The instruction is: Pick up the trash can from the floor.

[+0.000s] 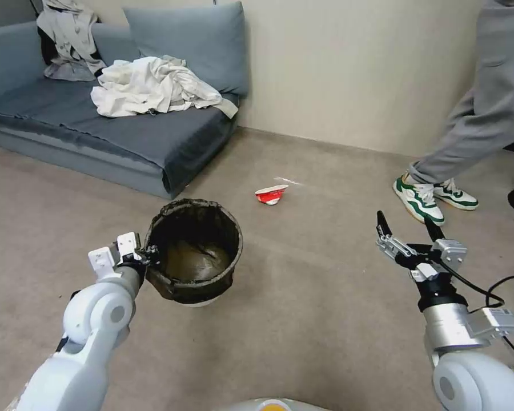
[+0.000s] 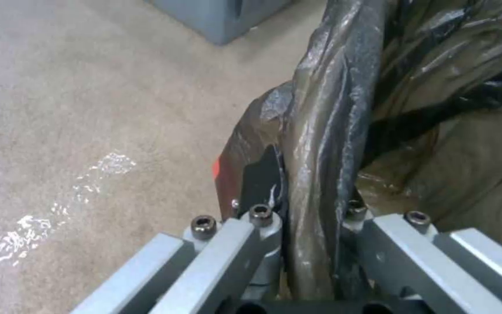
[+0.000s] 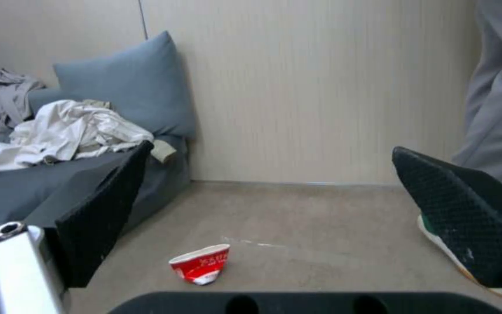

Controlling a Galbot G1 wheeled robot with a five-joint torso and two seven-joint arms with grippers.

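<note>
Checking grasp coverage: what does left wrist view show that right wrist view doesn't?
Left wrist alone: the left gripper shut on the trash can, its fingers pinching the bag-covered rim, one outside and one inside, with whitish scuffs on the floor alongside.

Right wrist alone: the right gripper open and holding nothing, its pads spread apart, the crushed cup lying between them farther off, the clothes on the couch, the wall.

Both: the beige floor and a piece of the grey couch.
</note>
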